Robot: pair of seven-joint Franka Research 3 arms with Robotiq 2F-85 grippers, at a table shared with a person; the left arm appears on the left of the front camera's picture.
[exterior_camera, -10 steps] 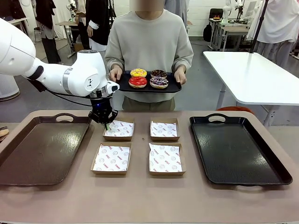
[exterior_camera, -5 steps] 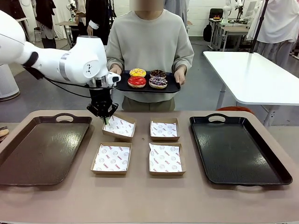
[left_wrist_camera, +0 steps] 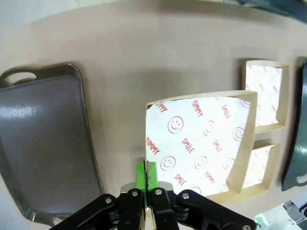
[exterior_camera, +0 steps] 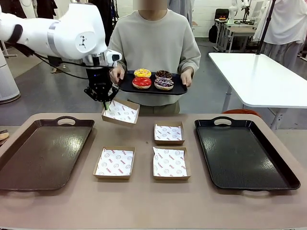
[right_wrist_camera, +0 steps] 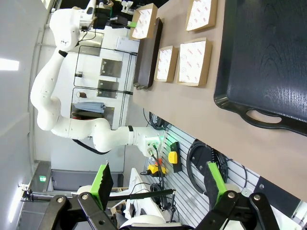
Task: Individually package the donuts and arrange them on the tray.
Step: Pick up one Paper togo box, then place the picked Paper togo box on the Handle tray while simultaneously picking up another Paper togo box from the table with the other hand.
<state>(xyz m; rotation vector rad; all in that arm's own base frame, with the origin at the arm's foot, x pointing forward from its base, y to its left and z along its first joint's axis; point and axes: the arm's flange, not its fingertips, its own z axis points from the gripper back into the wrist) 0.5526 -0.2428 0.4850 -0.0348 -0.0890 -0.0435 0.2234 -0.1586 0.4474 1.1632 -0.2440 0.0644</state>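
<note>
a: left pincer [exterior_camera: 106, 101]?
b: clamped on one wall of a box [exterior_camera: 121, 111], holding it tilted above the tabletop [exterior_camera: 144, 201], probably to take a donut.
a: donuts [exterior_camera: 153, 79]?
b: all four just beyond the box, on the person's serving tray [exterior_camera: 178, 90]. right pincer [right_wrist_camera: 157, 181] gapes wide, empty.

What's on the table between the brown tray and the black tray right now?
In the front view, three paper-lined cardboard boxes lie there; a fourth box hangs above them, pinched in the left hand.
</note>
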